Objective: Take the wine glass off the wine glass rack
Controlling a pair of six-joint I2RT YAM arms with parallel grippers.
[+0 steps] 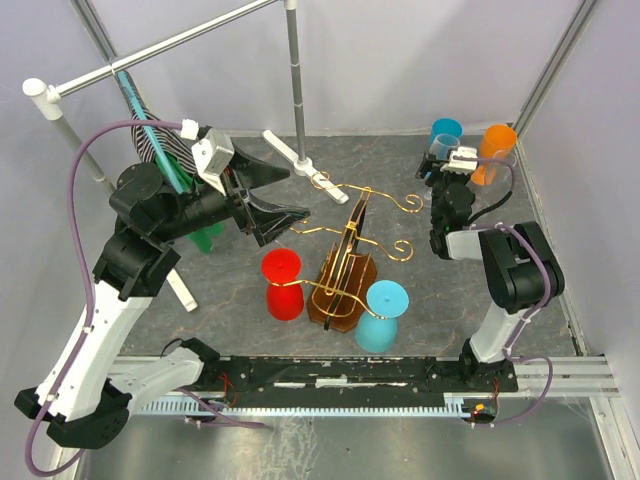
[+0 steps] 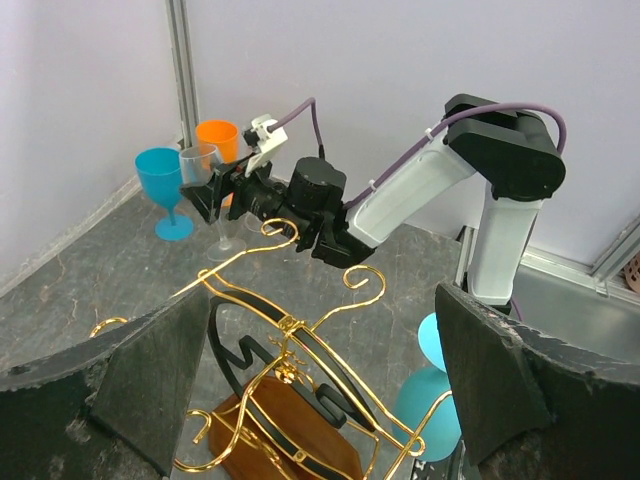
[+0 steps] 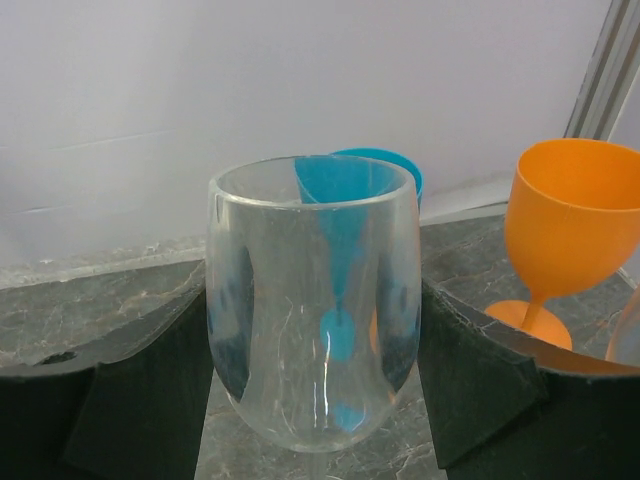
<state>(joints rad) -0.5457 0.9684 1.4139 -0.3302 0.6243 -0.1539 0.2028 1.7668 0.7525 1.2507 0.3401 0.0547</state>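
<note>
Wine glass (image 3: 312,310) — upright, rim up

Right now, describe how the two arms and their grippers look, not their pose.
The left arm and the right arm both have white shells on the lower links and black joints above. A purple cable loops along each. The left gripper and the right gripper each have two broad, black, wedge-shaped fingers with worn edges, and a small white camera box sits on the wrist.
</note>
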